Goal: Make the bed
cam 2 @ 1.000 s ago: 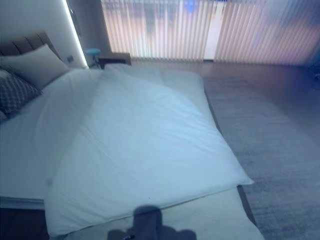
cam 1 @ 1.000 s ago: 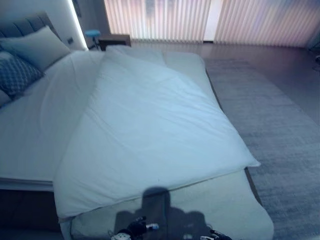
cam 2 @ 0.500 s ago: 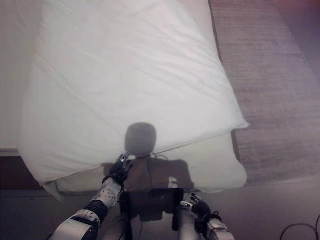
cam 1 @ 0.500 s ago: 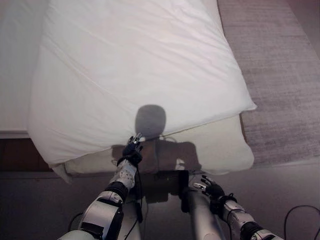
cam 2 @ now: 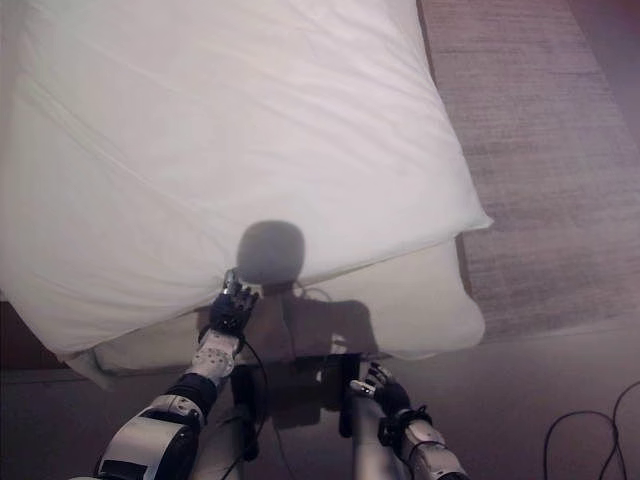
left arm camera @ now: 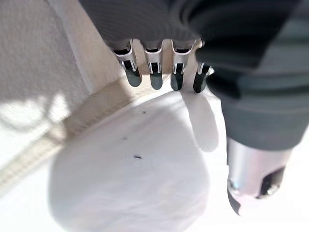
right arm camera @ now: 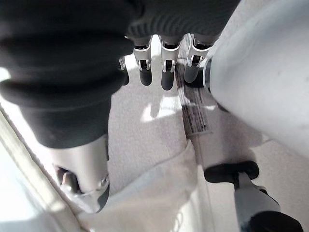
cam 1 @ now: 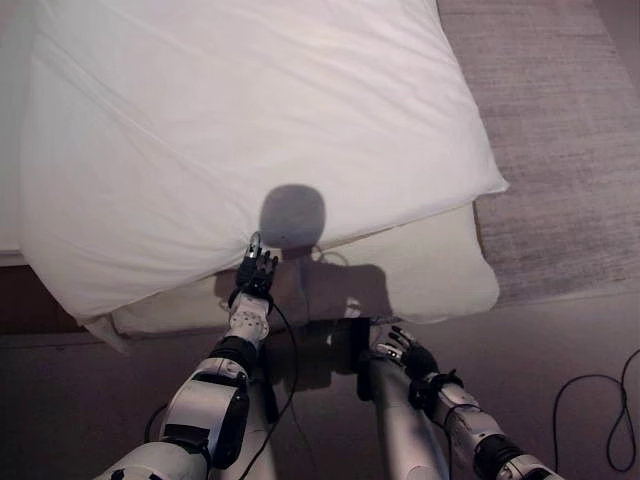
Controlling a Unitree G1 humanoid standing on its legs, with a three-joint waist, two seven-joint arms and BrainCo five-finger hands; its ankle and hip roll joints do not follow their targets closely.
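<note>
The white cloth duvet (cam 1: 260, 120) is looking soft, matt and lightly creased. Under its near edge the cream fabric mattress (cam 1: 420, 280) is showing a finer, slightly fuzzy weave. The grey carpet (cam 1: 560, 140) beside the bed is appearing rough and ribbed. The left robot hand (left arm camera: 153, 67) is showing shiny silver metal fingers, dark rubbery tips and a matt ribbed cover.

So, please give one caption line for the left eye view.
Left hand reaches to the white duvet's near edge at the side of the bed; right hand waits low.
</note>
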